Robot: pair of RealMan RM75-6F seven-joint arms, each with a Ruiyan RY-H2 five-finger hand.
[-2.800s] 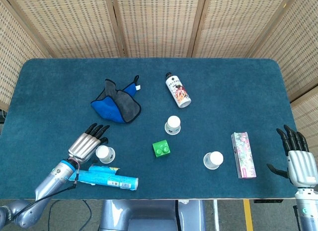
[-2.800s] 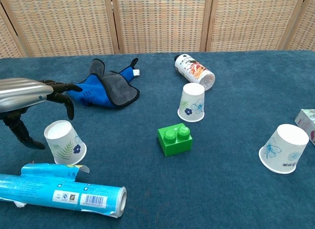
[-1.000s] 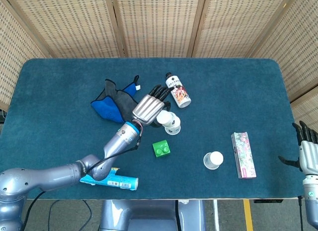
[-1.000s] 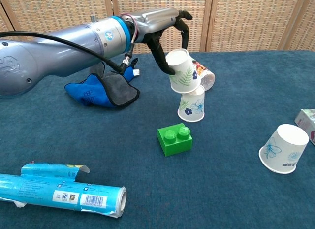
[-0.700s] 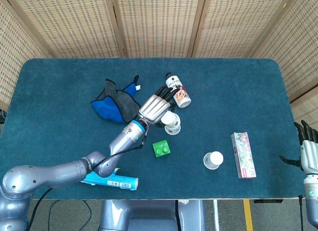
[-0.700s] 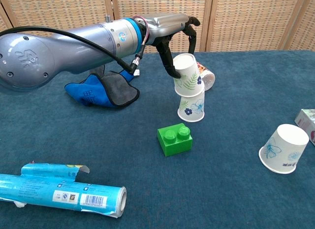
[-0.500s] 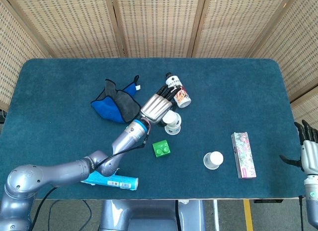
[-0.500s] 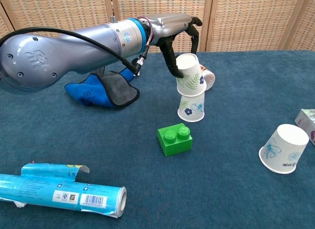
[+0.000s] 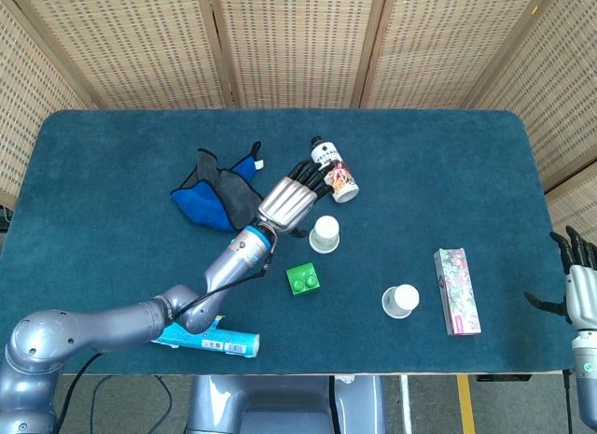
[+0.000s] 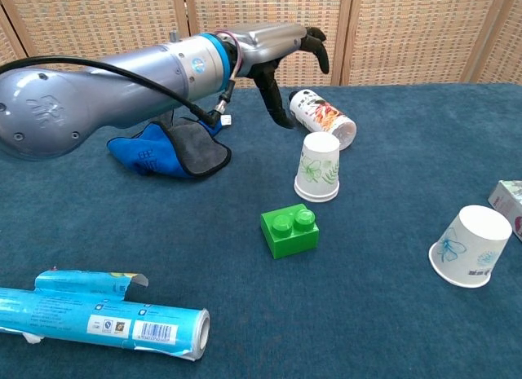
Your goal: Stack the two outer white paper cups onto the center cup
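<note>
- Left hand [image 10: 281, 49]: empty, fingers apart and curved, raised above the desk [image 9: 112, 163] just left of and behind the centre stack; chest view shows a clear gap to the cups.
- Centre stack [image 10: 319, 166]: fern-print cup seated upside down over the centre cup, mid-desk; in head view [image 9: 325, 234] it reads as one white disc.
- Right outer cup [image 10: 468, 245]: upside down, toward the near right; head view [image 9: 401, 301] places it left of the patterned box [image 9: 457, 291].
- Right hand [image 9: 578, 294]: head view only, past the desk's right edge, fingers extended and apart, holding nothing.
- Green brick [image 10: 289, 230]: just in front of the stack.
- Bottle [image 10: 323, 117]: lying behind the stack.
</note>
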